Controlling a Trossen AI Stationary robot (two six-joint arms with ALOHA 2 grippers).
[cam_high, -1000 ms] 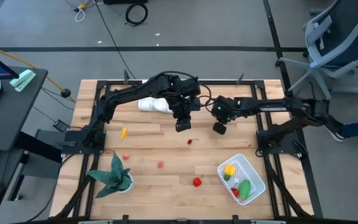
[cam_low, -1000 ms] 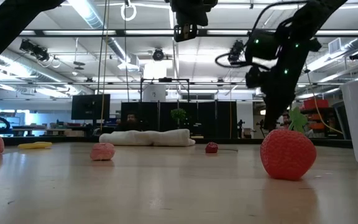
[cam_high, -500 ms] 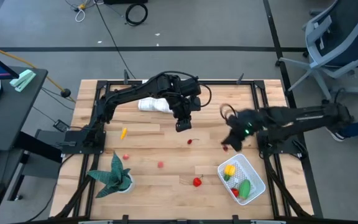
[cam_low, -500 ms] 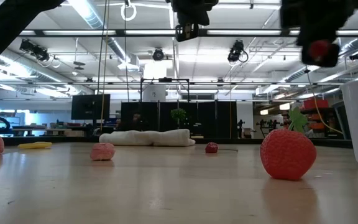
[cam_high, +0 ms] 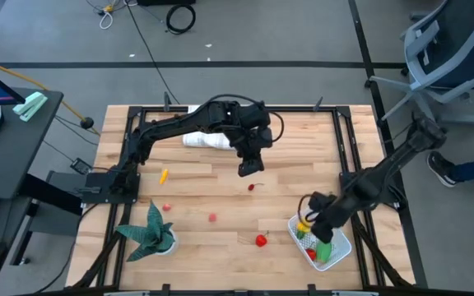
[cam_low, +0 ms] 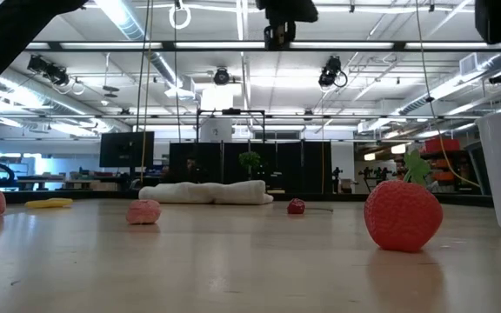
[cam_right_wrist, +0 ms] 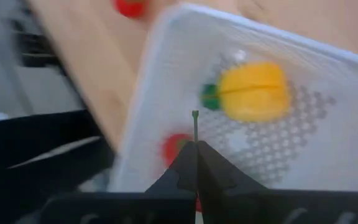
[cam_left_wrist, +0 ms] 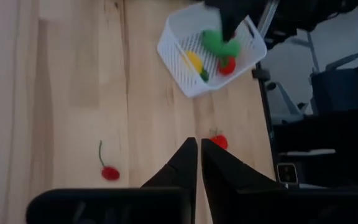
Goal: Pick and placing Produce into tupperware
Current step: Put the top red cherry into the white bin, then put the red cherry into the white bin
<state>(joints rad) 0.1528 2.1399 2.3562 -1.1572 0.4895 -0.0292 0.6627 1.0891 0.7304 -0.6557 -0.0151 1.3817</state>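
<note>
The white tupperware [cam_high: 333, 233] stands near the table's near right corner and holds a yellow pepper [cam_right_wrist: 253, 91], a green piece [cam_high: 324, 249] and a red piece [cam_high: 311, 254]. My right gripper [cam_high: 311, 215] hangs over it, shut on a small red piece with a thin green stem [cam_right_wrist: 194, 124]. My left gripper [cam_high: 250, 168] hovers shut and empty above mid-table, over a cherry [cam_high: 252, 187]. Loose on the wood lie a strawberry [cam_high: 261, 240], two pinkish pieces [cam_high: 212, 218] [cam_high: 166, 207] and a yellow piece [cam_high: 164, 175]. My right gripper pinches the small red piece between its two shut fingers [cam_right_wrist: 213, 163], coming from above and pointing down into the tupperware. The thin green stem [cam_right_wrist: 194, 127] sticks out past the fingertips, and a bit of red [cam_right_wrist: 197, 204] shows farther back between them. The piece is lifted clear.
A green spiky potted plant [cam_high: 151, 233] stands near the near left corner. A white folded cloth [cam_high: 204, 140] lies toward the far edge, under the left arm. Black frame rails run along the table's sides. Bare wood lies between the strawberry and the tupperware.
My right gripper has swept from the far middle of the table toward the near right corner, carrying the red piece, and now hangs over the tupperware. My left gripper has shifted slightly toward the table's right, staying shut. The loose produce has not moved.
</note>
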